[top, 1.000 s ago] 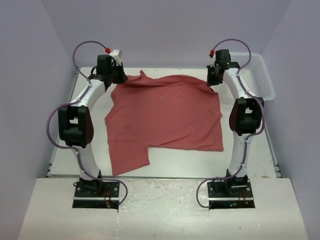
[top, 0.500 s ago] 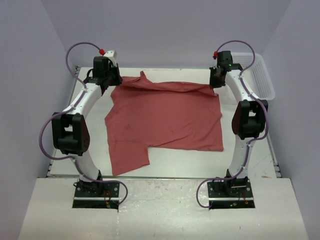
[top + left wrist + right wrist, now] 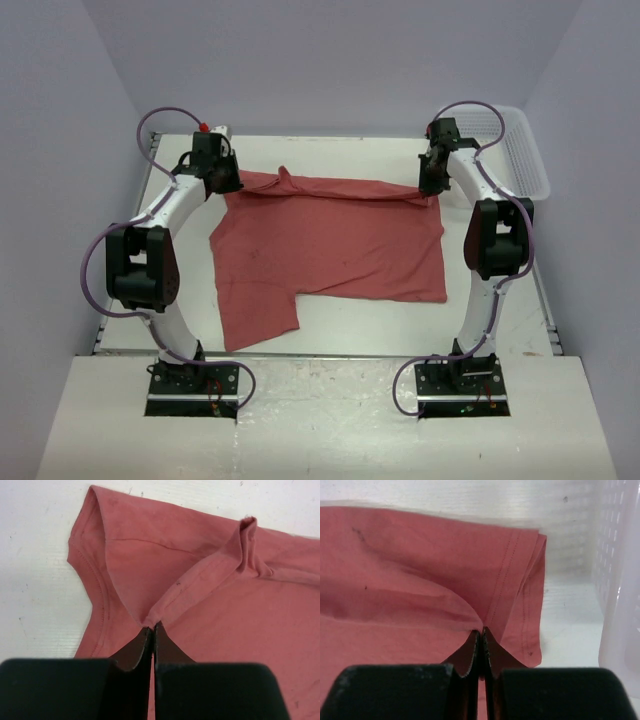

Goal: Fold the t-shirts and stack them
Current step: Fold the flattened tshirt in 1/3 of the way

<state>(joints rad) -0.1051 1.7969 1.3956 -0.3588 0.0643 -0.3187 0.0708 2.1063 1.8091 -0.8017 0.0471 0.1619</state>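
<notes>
T-shirt (image 3: pixel 330 240) near white basket (image 3: pixel 528 158)

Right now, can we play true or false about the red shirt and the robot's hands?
1. The left gripper is pinching the red t-shirt. True.
2. The right gripper is open and holds nothing. False: it is shut on the t-shirt's far right corner.
3. The t-shirt lies inside the white basket. False: it lies on the table, and the basket stands beside it at the far right.
4. The basket is on the right arm's side. True.
5. The t-shirt is folded into a small square. False: it lies mostly spread out.
</notes>
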